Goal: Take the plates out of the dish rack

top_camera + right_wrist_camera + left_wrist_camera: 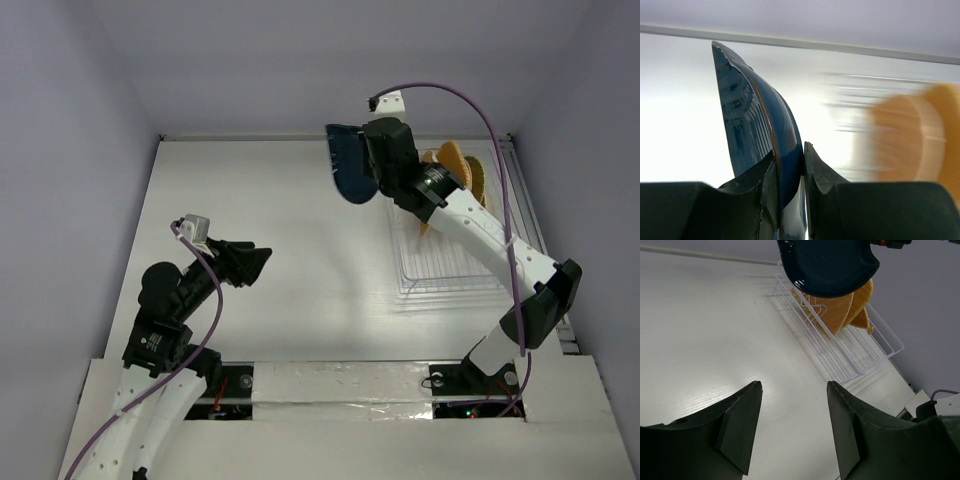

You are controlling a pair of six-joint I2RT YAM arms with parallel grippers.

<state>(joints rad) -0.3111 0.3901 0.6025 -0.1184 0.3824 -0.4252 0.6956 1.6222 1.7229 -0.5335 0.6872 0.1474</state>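
Right hand (790, 157), blue dish (747, 125), over white table (280, 250)

Warm orange-tan with fine woven-looking ribbing: thin ribbed plates (842, 310) standing in rack; blurred orange in right wrist view. White to see-through: thin-barred wire dish rack (860, 357). Deep navy, pale reflections, thin orange-brown streak along curve: glossy dark blue rounded dish (747, 125), left of rack in top view. White, faint wood grain: table (280, 250) under rack. Matt black: left gripper (795, 385), right gripper (790, 155). Purple: cable (480, 110) arching over rack. Pale lavender-grey: walls (80, 80) behind rack.
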